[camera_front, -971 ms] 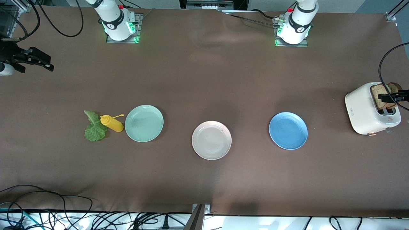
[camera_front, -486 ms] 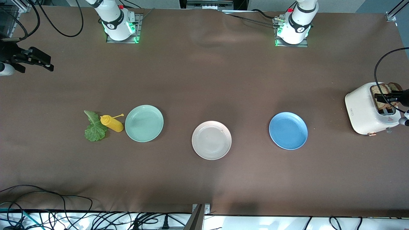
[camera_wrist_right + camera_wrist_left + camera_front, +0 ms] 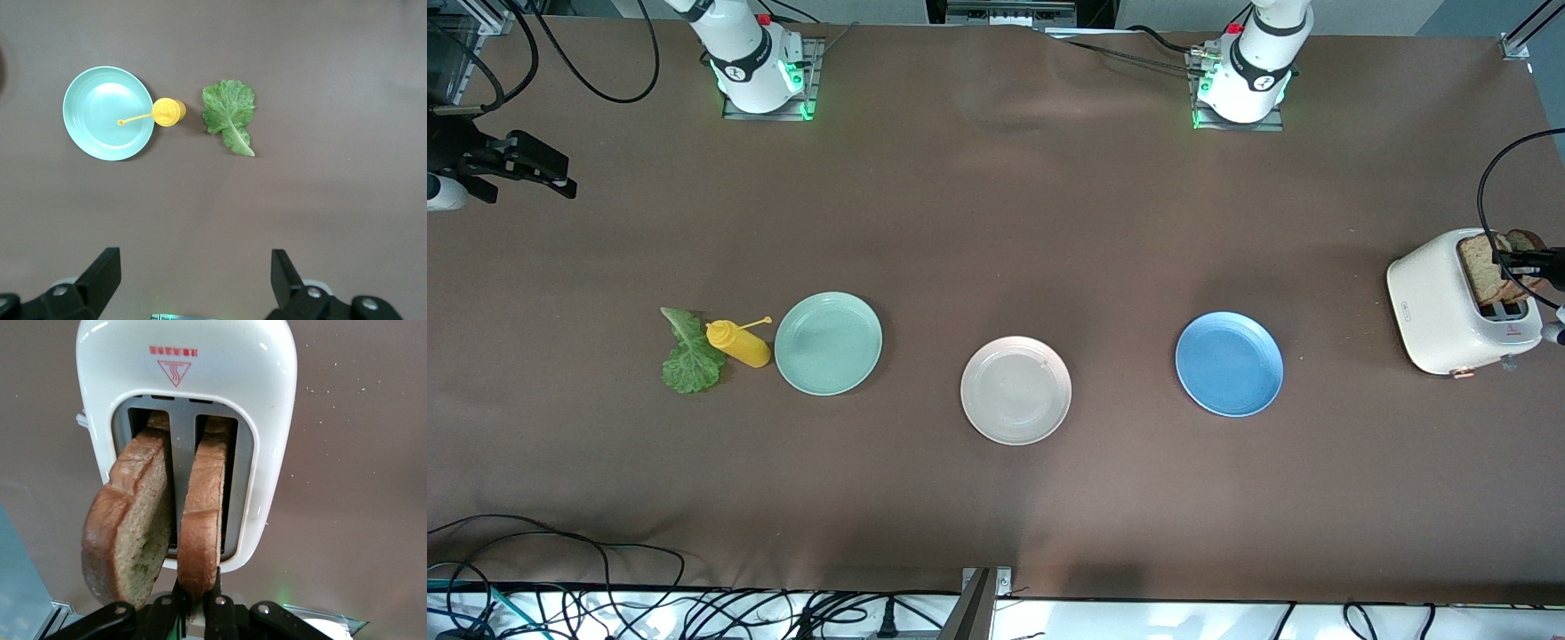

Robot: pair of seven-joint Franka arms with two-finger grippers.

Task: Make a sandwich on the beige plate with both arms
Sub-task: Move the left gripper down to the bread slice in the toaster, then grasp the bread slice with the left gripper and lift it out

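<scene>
While the left gripper (image 3: 197,603) pinches one bread slice (image 3: 201,520) standing in the toaster (image 3: 187,387), the other slice (image 3: 127,527) leans close and may drag out with it. Plate (image 3: 1016,389) sits mid-table, well apart; a thin-edge grip could slip en route. Right gripper (image 3: 193,280) waits spread, high above the lettuce (image 3: 229,113).

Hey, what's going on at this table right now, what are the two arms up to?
The left gripper has shut on one bread slice standing in the white toaster at the left arm's end of the table; a second slice leans in the other slot. The right gripper is open, up above the table, looking down on the lettuce leaf, yellow bottle and mint-green plate. The beige plate in the middle holds nothing yet, and the blue plate sits beside it.
</scene>
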